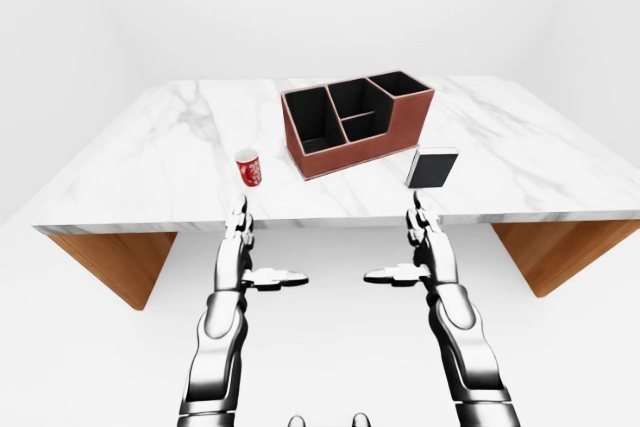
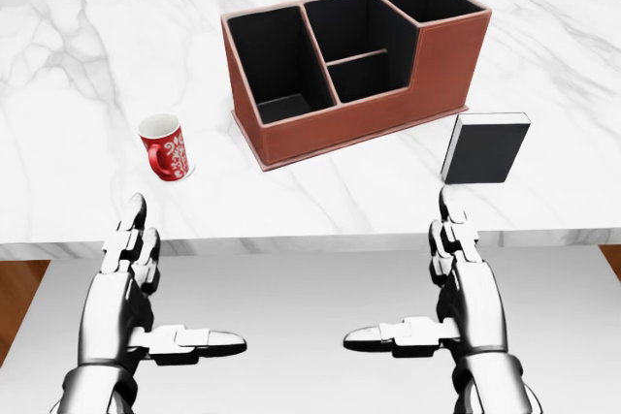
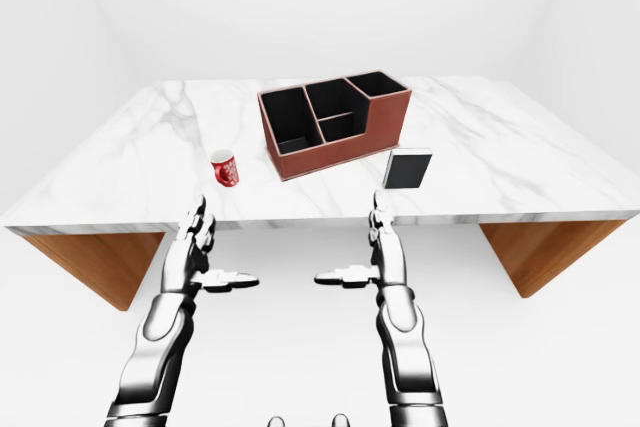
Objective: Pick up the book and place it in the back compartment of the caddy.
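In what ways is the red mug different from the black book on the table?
The mug is red with a white pattern; the book is plain black. The mug is round and open-topped; the book is a flat rectangle. The mug lies left of the caddy, the book right. Both rest untouched on the marble table.

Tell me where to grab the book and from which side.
Grip the book across its thin sides, probably with the right hand, which is open just below it in the head view. It stands upright, apart from the caddy, broad cover toward the robot, so both edges are free.
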Motion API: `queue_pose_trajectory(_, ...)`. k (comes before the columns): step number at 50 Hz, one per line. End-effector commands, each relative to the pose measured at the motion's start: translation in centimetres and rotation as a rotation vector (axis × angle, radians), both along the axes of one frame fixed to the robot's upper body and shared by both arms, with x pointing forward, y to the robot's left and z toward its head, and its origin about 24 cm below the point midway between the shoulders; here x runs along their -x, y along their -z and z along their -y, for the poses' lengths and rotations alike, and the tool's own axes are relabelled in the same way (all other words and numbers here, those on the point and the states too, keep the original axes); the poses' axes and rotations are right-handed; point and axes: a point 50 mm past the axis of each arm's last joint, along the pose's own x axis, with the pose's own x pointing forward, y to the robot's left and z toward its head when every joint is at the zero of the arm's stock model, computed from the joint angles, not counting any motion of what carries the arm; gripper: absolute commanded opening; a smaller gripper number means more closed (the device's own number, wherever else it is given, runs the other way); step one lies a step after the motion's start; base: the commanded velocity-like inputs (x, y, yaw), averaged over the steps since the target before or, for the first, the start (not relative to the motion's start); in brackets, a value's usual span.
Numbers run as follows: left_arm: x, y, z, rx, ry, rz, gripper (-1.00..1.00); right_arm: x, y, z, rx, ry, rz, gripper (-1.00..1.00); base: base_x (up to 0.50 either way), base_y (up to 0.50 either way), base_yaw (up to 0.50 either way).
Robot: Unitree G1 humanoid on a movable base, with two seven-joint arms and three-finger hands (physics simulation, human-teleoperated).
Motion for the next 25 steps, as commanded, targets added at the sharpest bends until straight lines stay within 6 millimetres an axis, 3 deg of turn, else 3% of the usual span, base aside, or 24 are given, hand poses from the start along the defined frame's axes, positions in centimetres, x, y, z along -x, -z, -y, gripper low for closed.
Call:
queue_pose_trajectory(1,0.3,0.3,-0.5,-0.006,0.012,0.012,1.00,0.2,0.4,0.5,0.004,-0.008,0.006,1.00,0.00,0.00,0.00)
queue_pose_trajectory(12,0.3,-0.4,-0.7,-0.019,0.019,0.004,1.00,0.5,-0.1,0.0,0.014,-0.032,0.005,1.00,0.00,0.00,0.00)
queue_pose_trajectory(20,-0.4,-2.8,-1.5,-0.043,0.004,0.097,1.00,0.5,-1.8,0.0,0.023,-0.040,0.065,1.00,0.00,0.00,0.00)
queue_pose_trajectory(25,-0.5,-6.4,-1.5,-0.051,0.023,0.250,1.00,0.4,-3.5,0.3,0.017,-0.038,0.138,1.00,0.00,0.00,0.00)
